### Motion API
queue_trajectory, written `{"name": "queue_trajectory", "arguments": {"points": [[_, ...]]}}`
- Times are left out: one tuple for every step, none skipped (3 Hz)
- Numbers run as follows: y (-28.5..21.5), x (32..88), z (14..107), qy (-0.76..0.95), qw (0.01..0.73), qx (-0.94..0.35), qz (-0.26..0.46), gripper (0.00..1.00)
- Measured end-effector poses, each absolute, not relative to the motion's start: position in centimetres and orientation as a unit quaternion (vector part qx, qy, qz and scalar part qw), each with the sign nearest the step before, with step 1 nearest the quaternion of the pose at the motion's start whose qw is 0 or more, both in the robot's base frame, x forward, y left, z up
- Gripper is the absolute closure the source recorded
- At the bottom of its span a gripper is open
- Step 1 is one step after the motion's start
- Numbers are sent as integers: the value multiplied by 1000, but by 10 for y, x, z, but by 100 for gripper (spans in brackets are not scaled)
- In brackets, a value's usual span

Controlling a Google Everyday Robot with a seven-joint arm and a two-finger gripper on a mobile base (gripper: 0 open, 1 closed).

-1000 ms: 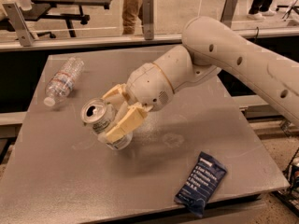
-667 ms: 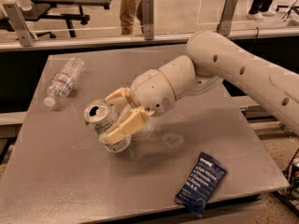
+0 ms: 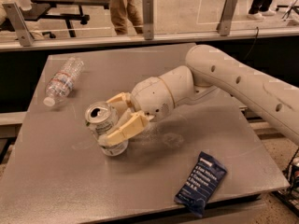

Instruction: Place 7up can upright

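A single camera looks down at a slant from above the near side of the table (image 3: 56,176). It faces across the table to the glass barrier (image 3: 187,10) and the floor beyond. It sits close, so the table fills most of the view and its near left corner is cut off. The arm (image 3: 243,83) enters from the right. The hand (image 3: 105,119) lies left of centre, opening around the soda can (image 3: 97,112).

The hand (image 3: 108,120) (opening round the 7up can (image 3: 99,118)) has sunk toward the bench (image 3: 56,181); the can seems tipped slightly nearer upright.
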State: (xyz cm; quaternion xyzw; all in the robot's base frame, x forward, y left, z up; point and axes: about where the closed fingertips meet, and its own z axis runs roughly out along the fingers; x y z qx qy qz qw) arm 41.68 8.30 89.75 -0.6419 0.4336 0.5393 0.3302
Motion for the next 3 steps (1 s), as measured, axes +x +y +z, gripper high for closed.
{"name": "queue_trajectory", "arguments": {"points": [[84,418,893,425,333,-627,561,29],[84,418,891,417,337,-616,578,0],[85,418,891,417,337,-616,578,0]]}}
